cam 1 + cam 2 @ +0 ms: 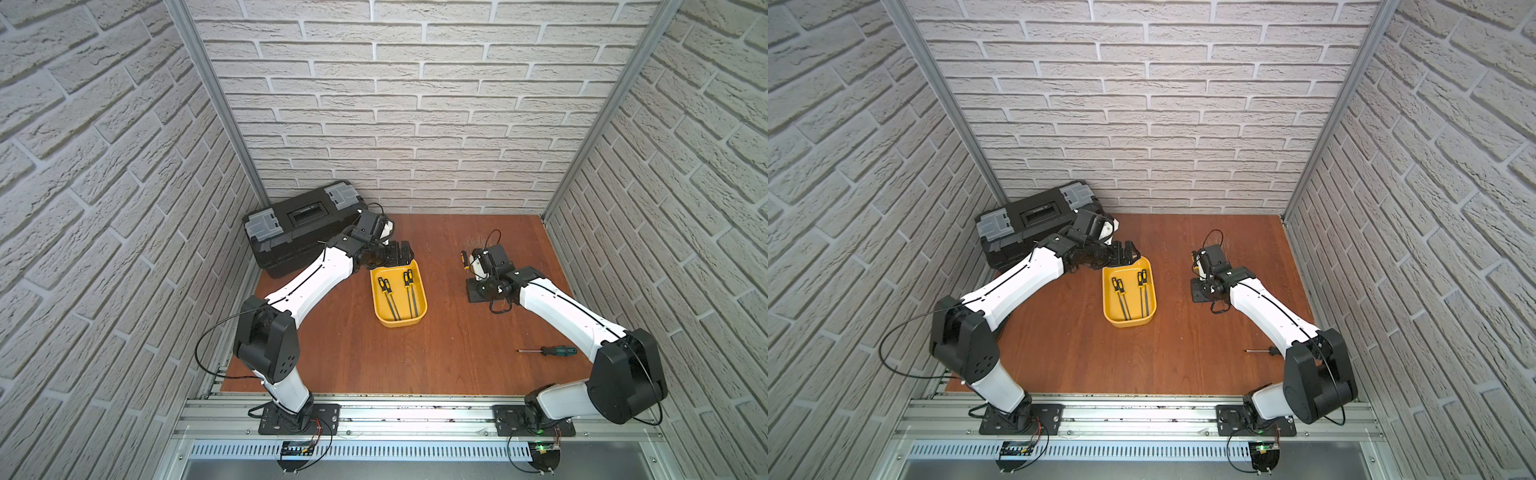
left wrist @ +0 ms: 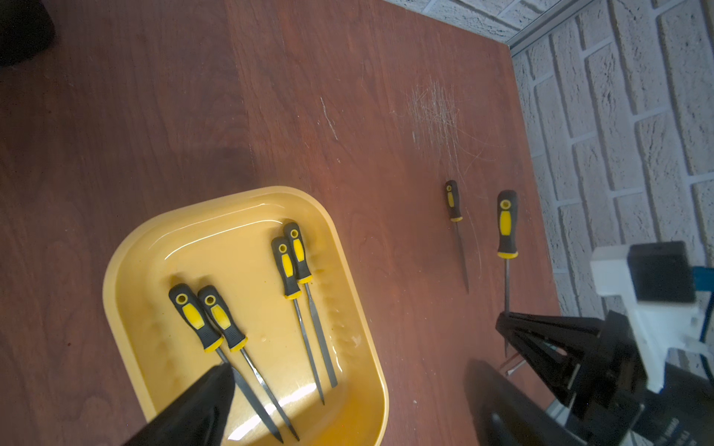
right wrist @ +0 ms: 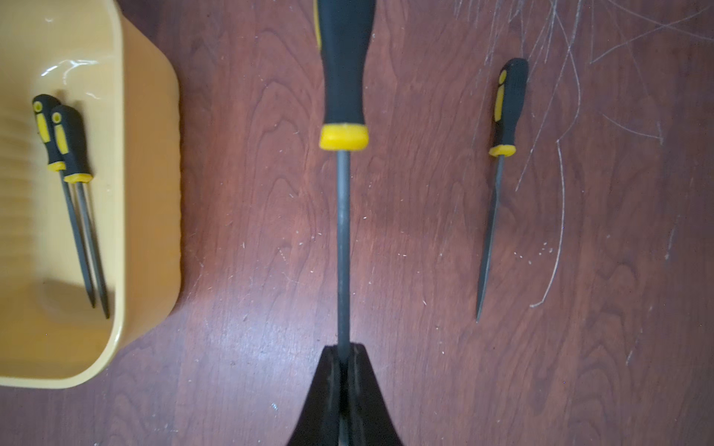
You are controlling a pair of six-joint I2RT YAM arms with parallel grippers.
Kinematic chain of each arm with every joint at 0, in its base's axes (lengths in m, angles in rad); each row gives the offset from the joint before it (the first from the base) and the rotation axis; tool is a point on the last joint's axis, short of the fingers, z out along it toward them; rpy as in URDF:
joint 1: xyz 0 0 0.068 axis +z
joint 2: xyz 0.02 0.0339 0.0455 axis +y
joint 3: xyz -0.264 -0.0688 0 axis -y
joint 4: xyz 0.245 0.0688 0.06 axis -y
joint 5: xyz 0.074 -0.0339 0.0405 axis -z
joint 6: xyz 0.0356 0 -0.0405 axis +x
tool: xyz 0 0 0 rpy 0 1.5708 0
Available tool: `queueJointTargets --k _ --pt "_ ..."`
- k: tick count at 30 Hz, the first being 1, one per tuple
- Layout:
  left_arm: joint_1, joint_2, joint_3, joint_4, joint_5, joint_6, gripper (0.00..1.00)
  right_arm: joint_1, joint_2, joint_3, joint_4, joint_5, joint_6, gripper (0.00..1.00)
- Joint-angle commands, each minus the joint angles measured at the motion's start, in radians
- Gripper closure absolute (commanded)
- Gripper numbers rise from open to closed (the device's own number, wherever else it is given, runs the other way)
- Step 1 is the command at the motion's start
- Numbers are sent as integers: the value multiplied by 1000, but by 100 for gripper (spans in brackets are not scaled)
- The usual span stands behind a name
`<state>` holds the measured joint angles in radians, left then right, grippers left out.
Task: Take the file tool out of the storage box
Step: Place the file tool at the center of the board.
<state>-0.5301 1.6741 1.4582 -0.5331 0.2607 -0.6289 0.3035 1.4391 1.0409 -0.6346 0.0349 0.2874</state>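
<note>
The storage box [image 1: 401, 323] is a yellow tray on the wooden table, and several black-and-yellow file tools [image 1: 409, 291] lie inside it, handles toward the back wall. My left gripper [image 1: 404, 257] hovers open over the tray's far end. In the left wrist view file blades show between its fingertips [image 2: 208, 397], with nothing held. To the right of the tray, my right gripper [image 3: 344, 349] is shut on the blade of one file tool [image 3: 343, 231], held above the table. Another file [image 3: 498, 193] lies on the table beside it.
A large black toolbox [image 1: 303, 224] with grey latches stands at the back left, behind my left arm. A screwdriver [image 1: 552, 351] with a dark teal handle lies on the table at the front right, near my right arm. Brick walls close in three sides.
</note>
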Motion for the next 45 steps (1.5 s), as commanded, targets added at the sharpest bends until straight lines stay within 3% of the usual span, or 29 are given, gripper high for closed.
queueJointTargets --k 1,23,45 --pt "-12 -34 -18 2 14 35 1 -25 22 -4 19 30 -7 97" --pt "-34 -13 -9 5 19 42 2 -134 248 41 96 -4 -34 97" --pt "-34 15 3 12 33 44 2 -158 344 94 70 -7 -79 97"
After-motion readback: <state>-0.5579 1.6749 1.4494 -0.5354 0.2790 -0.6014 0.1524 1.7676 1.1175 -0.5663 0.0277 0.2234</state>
